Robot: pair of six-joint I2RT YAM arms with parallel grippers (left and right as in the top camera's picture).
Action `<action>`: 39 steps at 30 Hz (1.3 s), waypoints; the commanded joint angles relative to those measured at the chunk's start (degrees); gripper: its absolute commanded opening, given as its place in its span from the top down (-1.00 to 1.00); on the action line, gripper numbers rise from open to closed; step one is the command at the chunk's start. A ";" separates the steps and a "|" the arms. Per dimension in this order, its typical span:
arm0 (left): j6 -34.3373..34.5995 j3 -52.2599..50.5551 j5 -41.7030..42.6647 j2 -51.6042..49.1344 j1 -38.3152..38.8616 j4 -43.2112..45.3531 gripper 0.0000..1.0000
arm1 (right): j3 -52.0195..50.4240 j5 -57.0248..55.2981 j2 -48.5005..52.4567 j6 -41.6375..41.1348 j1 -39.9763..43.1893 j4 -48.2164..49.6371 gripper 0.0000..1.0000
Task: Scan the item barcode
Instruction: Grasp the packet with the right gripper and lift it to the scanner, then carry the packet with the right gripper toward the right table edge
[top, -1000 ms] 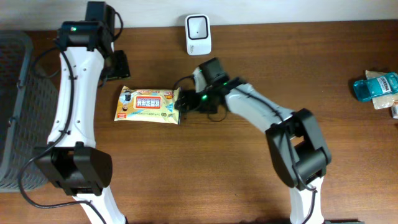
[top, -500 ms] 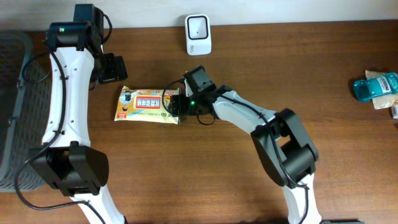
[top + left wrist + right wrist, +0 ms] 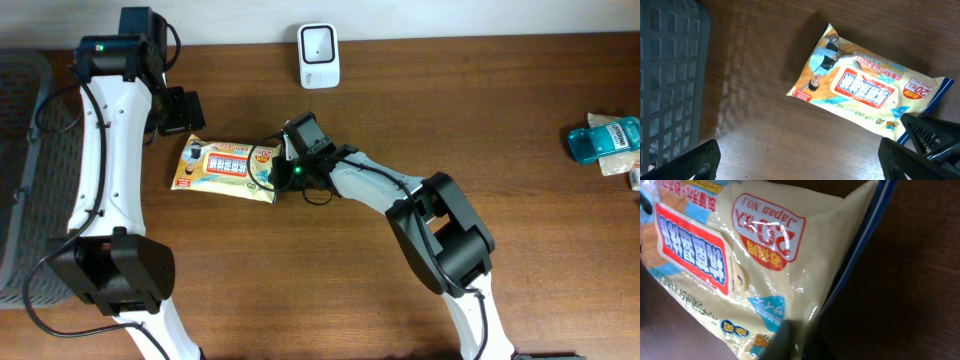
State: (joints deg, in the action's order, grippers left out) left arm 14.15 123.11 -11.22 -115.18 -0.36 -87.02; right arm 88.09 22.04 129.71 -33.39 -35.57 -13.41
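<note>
I see basket (image 3: 20, 170) far left. Left fingers (image 3: 912, 165) spread wide above table (image 3: 300, 290), holding nothing. Wipes pack (image 3: 225, 168) on table, left of centre. Right fingers (image 3: 783, 341) pinched on pack's right edge. Scanner (image 3: 318, 55) further back.

The left arm (image 3: 105, 150) is stretched along the left side of the bench (image 3: 300, 290), with its wrist turned to the right at the far end. The left gripper (image 3: 182, 108) is held above the bench, its jaws spread wide and nothing between them. The right arm (image 3: 400, 190) is extended to the left, low over the bench. The jaws of the right gripper (image 3: 280, 170) are closed on the right edge of the wet wipes packet (image 3: 225, 165).
</note>
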 commanded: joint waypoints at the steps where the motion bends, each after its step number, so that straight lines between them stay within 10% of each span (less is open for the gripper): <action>1: -0.04 -0.42 -0.63 1.62 -0.24 -0.09 -0.99 | 2.60 -1.77 1.73 0.15 2.03 -4.11 0.92; 13: -0.02 -0.42 -0.61 1.62 -0.24 0.87 -0.99 | 24.81 -36.09 -11.74 16.79 7.04 -45.09 0.92; 25: -0.02 -0.42 -0.59 1.62 -0.24 1.25 -0.99 | 26.40 -64.26 -23.17 23.10 8.70 -62.10 0.92; 39: -0.07 -0.42 3.63 1.62 -0.17 1.22 -0.98 | 25.16 -43.30 -15.43 20.33 13.79 -63.76 0.70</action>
State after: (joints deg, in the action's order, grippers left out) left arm 14.17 123.09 -11.03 -115.18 -0.36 -85.91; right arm 113.32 -27.05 114.41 -10.50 -23.53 -77.34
